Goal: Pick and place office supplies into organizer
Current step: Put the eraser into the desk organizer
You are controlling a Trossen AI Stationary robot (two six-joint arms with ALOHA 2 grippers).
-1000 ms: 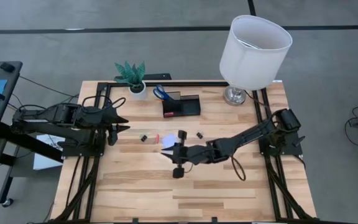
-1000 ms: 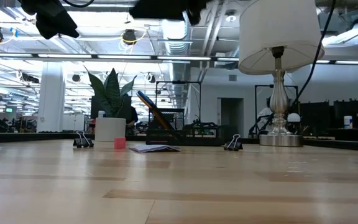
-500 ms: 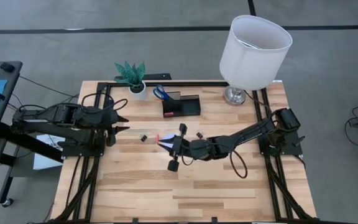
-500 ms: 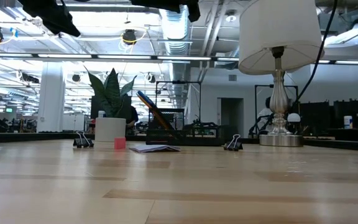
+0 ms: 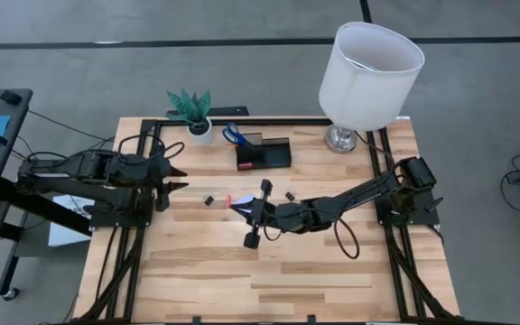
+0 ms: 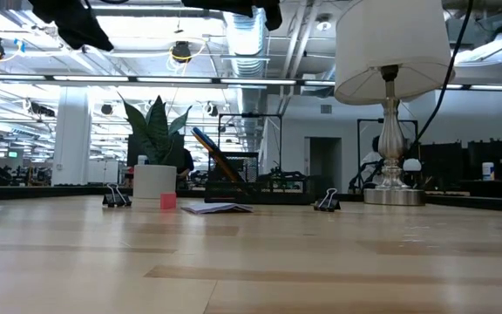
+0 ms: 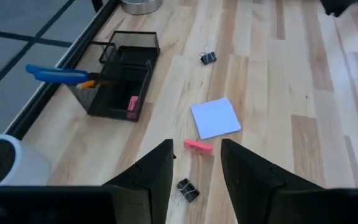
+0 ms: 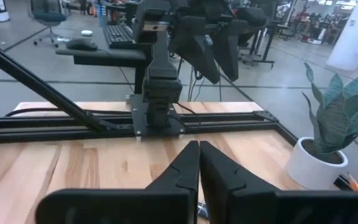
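The organizer sits at the far side of the counter, blue-handled scissors standing in its taller compartment. Nearer, the pale note pad, the small red bit and two binder clips lie loose on the wood. Right pincer hangs above the pad, fingers clenched together, empty. Left pincer waits over the counter's left side, fingers parted, apparently holding nothing

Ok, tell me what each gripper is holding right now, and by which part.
Nothing is held. The right gripper is shut with nothing between its fingers, above the note pad. The left gripper is open and empty, at the table's left side.
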